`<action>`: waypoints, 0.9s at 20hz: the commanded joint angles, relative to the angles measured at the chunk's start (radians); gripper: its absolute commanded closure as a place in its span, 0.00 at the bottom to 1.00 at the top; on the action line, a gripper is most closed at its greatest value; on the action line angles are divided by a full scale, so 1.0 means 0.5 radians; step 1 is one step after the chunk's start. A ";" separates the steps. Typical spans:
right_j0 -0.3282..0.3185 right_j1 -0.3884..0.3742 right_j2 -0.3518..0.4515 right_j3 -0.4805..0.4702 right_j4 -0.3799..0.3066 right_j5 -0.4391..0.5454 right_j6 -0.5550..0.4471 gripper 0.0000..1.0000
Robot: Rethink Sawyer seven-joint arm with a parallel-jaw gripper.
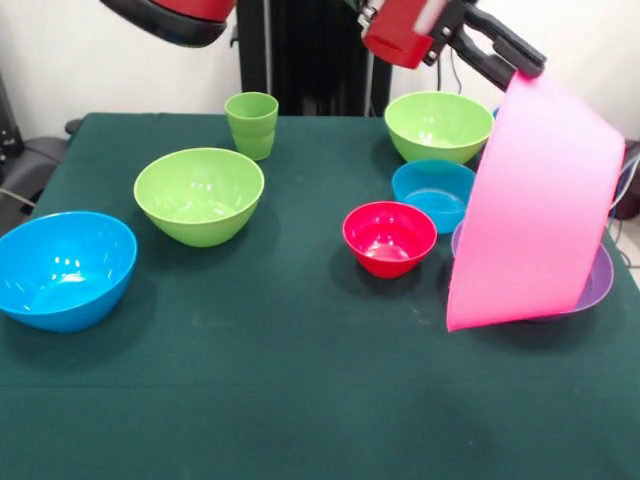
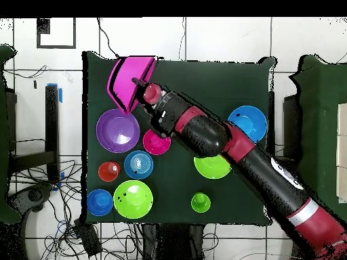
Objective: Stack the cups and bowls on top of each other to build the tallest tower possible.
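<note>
My gripper (image 1: 524, 68) is shut on the rim of the big pink bowl (image 1: 540, 210) and holds it tipped on its side over the wide purple bowl (image 1: 603, 283) at the right. In the overhead view the gripper (image 2: 139, 85) holds the pink bowl (image 2: 127, 76) just beyond the purple bowl (image 2: 116, 131). The small red-pink bowl (image 1: 389, 238) and a blue bowl (image 1: 434, 192) stand left of it. Two lime green bowls (image 1: 199, 195) (image 1: 438, 125), a large blue bowl (image 1: 62, 268) and the light green cup (image 1: 252, 124) stand apart. The orange cup (image 2: 108, 171) and a third blue bowl (image 2: 99, 202) show only overhead.
The dark green table (image 1: 300, 400) has its front half free of objects. The arm (image 2: 223, 142) crosses the table's middle overhead, partly over a lime green bowl (image 2: 212, 166). Cables and stands lie around the table's edges.
</note>
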 commanded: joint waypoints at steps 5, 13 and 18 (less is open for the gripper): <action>-0.052 0.411 0.153 -0.024 -0.334 0.468 -0.598 1.00; -0.107 0.585 0.205 -0.037 -0.477 0.578 -0.663 1.00; -0.141 0.655 0.212 -0.043 -0.557 0.638 -0.692 1.00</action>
